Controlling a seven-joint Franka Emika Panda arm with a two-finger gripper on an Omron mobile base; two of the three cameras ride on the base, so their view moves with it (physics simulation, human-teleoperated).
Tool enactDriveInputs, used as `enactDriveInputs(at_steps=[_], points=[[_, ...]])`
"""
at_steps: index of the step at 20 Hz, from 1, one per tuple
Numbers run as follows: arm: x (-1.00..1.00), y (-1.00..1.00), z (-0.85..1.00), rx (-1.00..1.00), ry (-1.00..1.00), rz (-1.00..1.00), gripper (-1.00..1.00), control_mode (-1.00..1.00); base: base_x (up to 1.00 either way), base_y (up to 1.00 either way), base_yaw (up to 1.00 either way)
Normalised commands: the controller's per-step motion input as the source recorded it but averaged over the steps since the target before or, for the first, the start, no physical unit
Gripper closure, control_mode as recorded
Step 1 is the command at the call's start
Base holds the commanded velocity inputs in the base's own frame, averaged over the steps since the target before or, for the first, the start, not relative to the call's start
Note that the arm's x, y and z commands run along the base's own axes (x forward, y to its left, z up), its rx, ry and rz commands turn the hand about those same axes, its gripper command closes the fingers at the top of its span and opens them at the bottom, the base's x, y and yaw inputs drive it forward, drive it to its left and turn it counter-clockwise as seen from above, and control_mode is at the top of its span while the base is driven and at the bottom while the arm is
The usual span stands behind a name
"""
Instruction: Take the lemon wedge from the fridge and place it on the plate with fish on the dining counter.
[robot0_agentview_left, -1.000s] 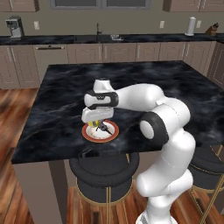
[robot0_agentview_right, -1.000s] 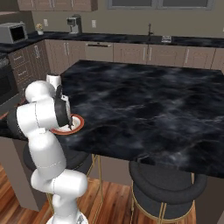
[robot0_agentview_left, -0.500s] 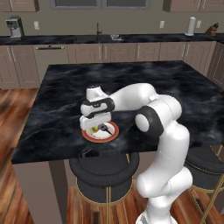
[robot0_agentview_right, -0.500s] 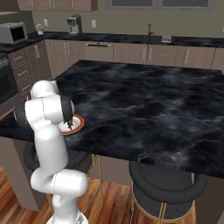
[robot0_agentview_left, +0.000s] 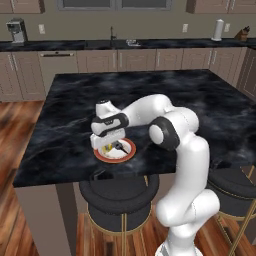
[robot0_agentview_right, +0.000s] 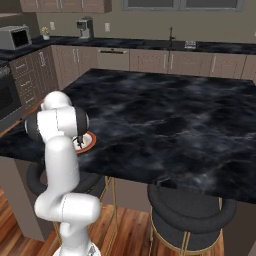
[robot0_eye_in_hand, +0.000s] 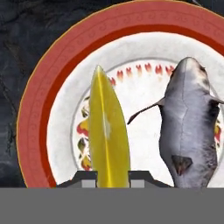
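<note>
End effector (robot0_agentview_left: 107, 146): we are seeing it clamping the lemon wedge (robot0_eye_in_hand: 107, 139) just above the plate (robot0_eye_in_hand: 48, 103).
Fish (robot0_eye_in_hand: 187, 124): lying beside the wedge.
Plate: sitting near the table's (robot0_agentview_left: 165, 87) front edge.

Lemon wedge (robot0_eye_in_hand: 108, 140): bright yellow, narrow, pointed at the far end, standing lengthwise over the white centre of the plate with fish (robot0_eye_in_hand: 52, 92), its near end between the tool's tips. Fish (robot0_eye_in_hand: 188, 127): grey, lying just beside the wedge on the same plate. Plate: round, reddish-orange rim, flat on the black marbled table (robot0_agentview_left: 165, 95), near its front edge.
</note>
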Motion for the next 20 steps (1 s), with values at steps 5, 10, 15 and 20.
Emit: enactDriveInputs(at_steps=[5, 10, 15, 20], points=[[0.34, 0.01, -0.16, -0.01, -0.05, 0.0, 1.0, -1.0, 0.0, 0.0, 0.0], [0.05, 0.03, -0.09, 0.0, -0.08, 0.0, -1.0, -1.0, 0.0, 0.0, 0.0], [-0.13, 0.0, 0.15, 0.0, -0.1, 0.0, -1.0, -1.0, 0.0, 0.0, 0.0], [-0.48, 0.12, 0.97, 0.0, -0.31, -0.06, -1.0, -1.0, 0.0, 0.0, 0.0]])
